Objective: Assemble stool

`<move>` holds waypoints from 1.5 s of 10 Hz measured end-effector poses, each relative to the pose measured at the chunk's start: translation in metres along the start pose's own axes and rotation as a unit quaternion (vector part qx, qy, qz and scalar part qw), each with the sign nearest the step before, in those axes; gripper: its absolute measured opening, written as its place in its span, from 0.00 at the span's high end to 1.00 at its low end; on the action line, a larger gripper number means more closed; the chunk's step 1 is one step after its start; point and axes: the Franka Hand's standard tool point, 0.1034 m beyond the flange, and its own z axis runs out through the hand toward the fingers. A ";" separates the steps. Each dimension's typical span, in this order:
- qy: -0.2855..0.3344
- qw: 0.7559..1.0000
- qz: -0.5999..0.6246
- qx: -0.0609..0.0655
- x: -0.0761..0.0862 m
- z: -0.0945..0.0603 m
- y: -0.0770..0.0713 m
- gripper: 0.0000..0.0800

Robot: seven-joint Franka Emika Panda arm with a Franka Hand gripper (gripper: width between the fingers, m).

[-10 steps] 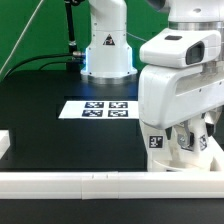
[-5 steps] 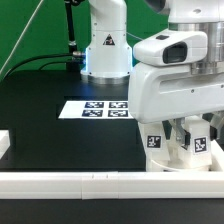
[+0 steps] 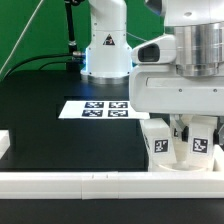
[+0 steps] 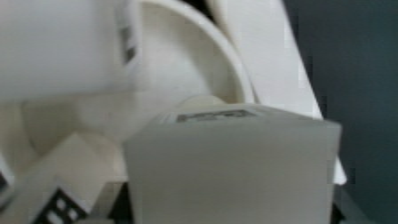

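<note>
A robotics lab: a green backdrop hangs behind a black bench, a marker board lies fixed there, and the arm's white base stands bolted behind.

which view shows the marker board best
The exterior view: the marker board lies flat on the black table with its tags in plain sight, the arm covering its right end. The wrist view shows only close-up white parts, none of the board.

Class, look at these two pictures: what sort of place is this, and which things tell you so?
Probably a robotics lab bench: a green backdrop, a black table carrying the marker board, and a robot arm's gripper over white tagged parts.
</note>
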 end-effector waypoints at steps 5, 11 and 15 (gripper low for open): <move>-0.003 0.988 0.156 0.003 0.000 0.000 0.000 0.58; -0.036 0.830 0.552 0.072 0.006 0.001 0.001 0.58; -0.047 0.772 0.630 0.074 0.005 0.001 -0.001 0.58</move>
